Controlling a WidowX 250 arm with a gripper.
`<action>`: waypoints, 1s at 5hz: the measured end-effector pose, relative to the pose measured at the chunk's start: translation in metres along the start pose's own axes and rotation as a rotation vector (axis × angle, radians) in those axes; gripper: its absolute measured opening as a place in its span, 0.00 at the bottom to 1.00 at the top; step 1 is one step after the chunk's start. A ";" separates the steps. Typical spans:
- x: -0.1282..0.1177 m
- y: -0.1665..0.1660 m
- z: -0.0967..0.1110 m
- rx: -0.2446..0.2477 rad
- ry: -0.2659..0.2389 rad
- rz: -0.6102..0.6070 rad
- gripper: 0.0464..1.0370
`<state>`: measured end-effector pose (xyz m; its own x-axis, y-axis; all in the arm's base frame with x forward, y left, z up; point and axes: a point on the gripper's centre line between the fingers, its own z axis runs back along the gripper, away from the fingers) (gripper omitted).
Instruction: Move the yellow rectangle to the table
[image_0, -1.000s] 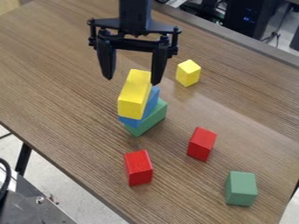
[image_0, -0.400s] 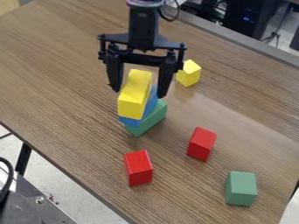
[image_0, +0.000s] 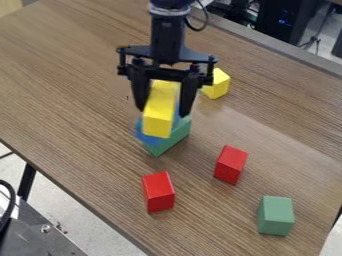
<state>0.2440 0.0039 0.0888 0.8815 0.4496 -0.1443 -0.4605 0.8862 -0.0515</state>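
Speckled pale floor (image_0: 63, 212) and a black leg (image_0: 26, 182) show below the near left edge of the brown wood-grain table (image_0: 60, 85). A green block (image_0: 275, 217) sits toward the right edge, two red blocks (image_0: 230, 164) beyond. Mid-table, the claw (image_0: 163, 111) is clamped on the yellow rectangular block (image_0: 159, 119), over blue (image_0: 143, 135) and green blocks (image_0: 176, 135). Farther, a yellow cube (image_0: 217, 86); past the far edge, a dark case (image_0: 284, 20).

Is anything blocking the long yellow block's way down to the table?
Straight down, yes: the blue block and lower green block sit beneath the yellow block. Nothing visible stands beside the stack toward the table's left edge.
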 end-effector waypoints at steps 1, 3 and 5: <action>-0.001 0.000 0.000 -0.006 0.006 -0.005 0.53; -0.007 0.001 0.014 0.009 -0.031 -0.011 0.53; -0.012 -0.045 0.036 0.030 -0.110 -0.191 0.53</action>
<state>0.2579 -0.0370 0.1283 0.9592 0.2816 -0.0259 -0.2825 0.9585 -0.0383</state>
